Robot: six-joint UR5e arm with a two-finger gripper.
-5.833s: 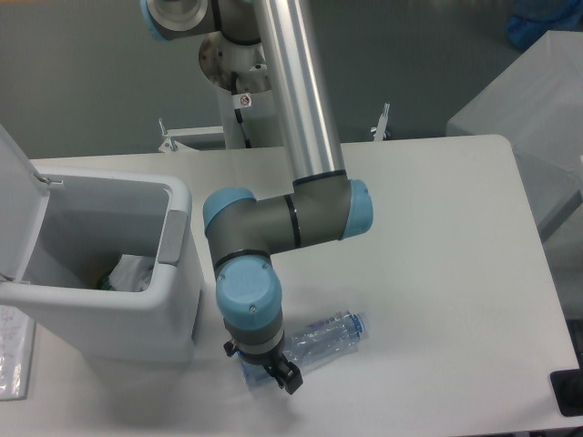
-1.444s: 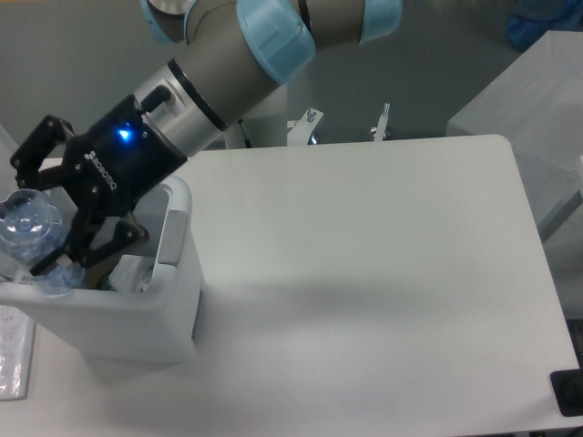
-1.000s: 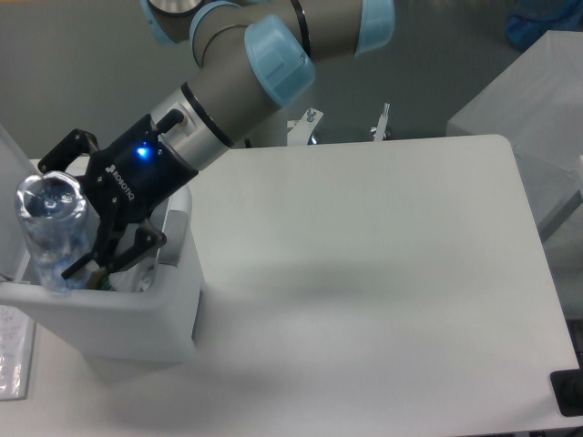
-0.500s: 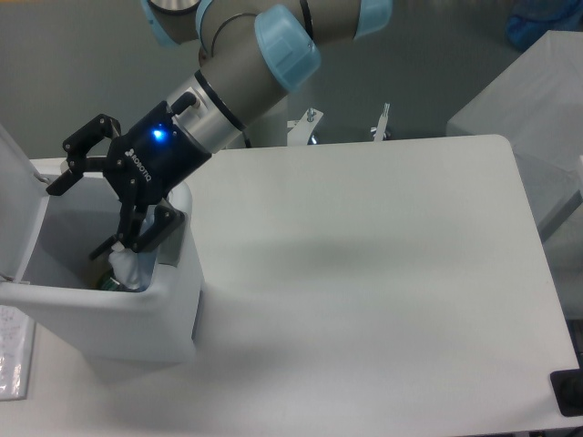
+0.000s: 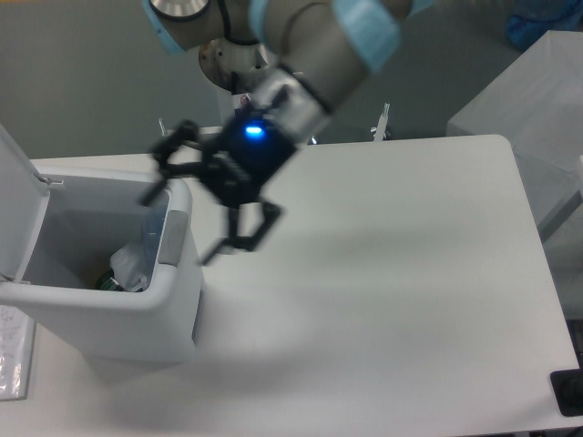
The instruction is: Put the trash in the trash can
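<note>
The trash can (image 5: 173, 300) is a white bin at the table's left, with its lid (image 5: 16, 209) flipped up on the far left. Inside it lies trash (image 5: 132, 267): a crumpled translucent white lump with a bit of green at its lower left. I cannot tell the wrapper and the bottle apart in there. My gripper (image 5: 179, 228) is motion-blurred and hangs just above the bin's right rim and its grey tab (image 5: 173, 238). The gripper is open and nothing is between its black fingers (image 5: 244, 232).
A plastic-covered sheet (image 5: 11, 364) lies at the table's front left corner beside the bin. A black object (image 5: 568, 393) sits at the front right edge. A grey box (image 5: 537, 109) stands off the table's right side. Metal clamps (image 5: 382, 123) stick up at the far edge.
The gripper carried the bottle from the table over the bin and let it go inside. Since half a second ago it has swung right, out of the bin's mouth, still open.
</note>
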